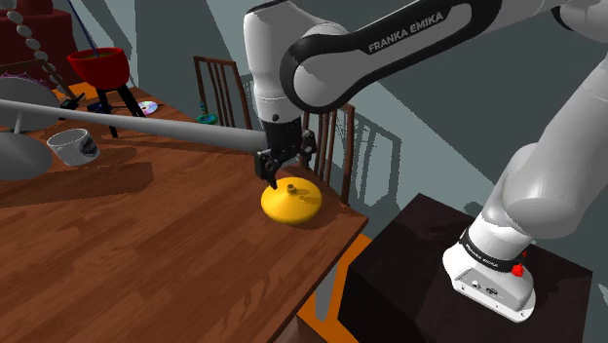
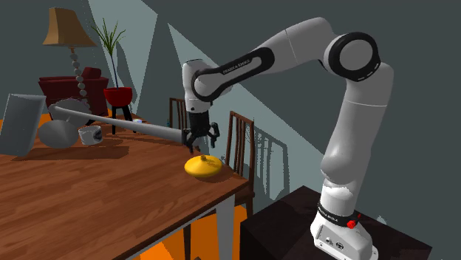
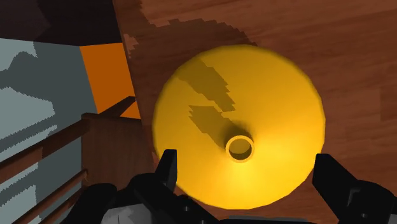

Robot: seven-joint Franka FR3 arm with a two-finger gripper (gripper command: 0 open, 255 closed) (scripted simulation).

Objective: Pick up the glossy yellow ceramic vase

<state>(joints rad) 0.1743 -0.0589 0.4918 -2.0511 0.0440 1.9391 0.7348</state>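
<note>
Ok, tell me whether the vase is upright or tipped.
Upright: the vase rests on its wide base, narrow mouth facing up.

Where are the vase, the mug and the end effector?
Vase [image 1: 292,205], shoulder view: on the flared side of its yellow body.
Mug [image 1: 76,150], shoulder view: on its outer wall.
End effector [image 1: 286,168], shoulder view: midway between its open fingertips, above the vase's neck.

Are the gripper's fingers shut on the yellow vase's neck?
No: in the wrist view the gripper has its fingers standing wide apart, either side of the yellow vase, clear of its narrow neck.
</note>
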